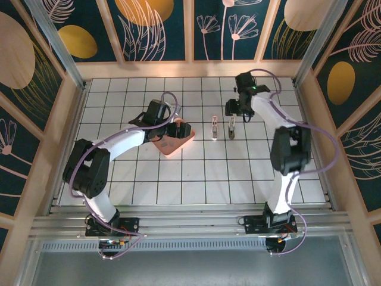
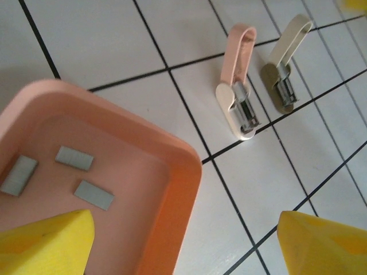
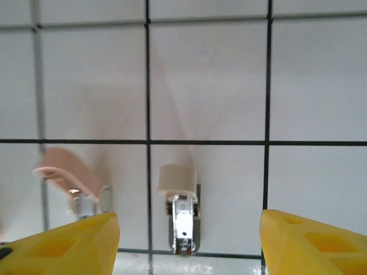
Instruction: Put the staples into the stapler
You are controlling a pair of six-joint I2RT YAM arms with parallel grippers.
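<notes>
Gaping empty right gripper [image 3: 189,245] near beige stapler [image 3: 178,180]

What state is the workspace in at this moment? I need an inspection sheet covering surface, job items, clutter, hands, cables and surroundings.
Surface: white tiled table with black grid lines.
Job's things: three staples lie loose in the pink tray. The pink stapler and beige stapler lie side by side to its right, metal channels exposed.
Clutter: nothing seen.
Hands: left hand is open above the tray. Right hand is open above the beige stapler, holding nothing.
Cables: purple cables loop along both arms.
Surroundings: wood-framed walls with dark leaf-patterned panels; metal rail at the near edge.
</notes>
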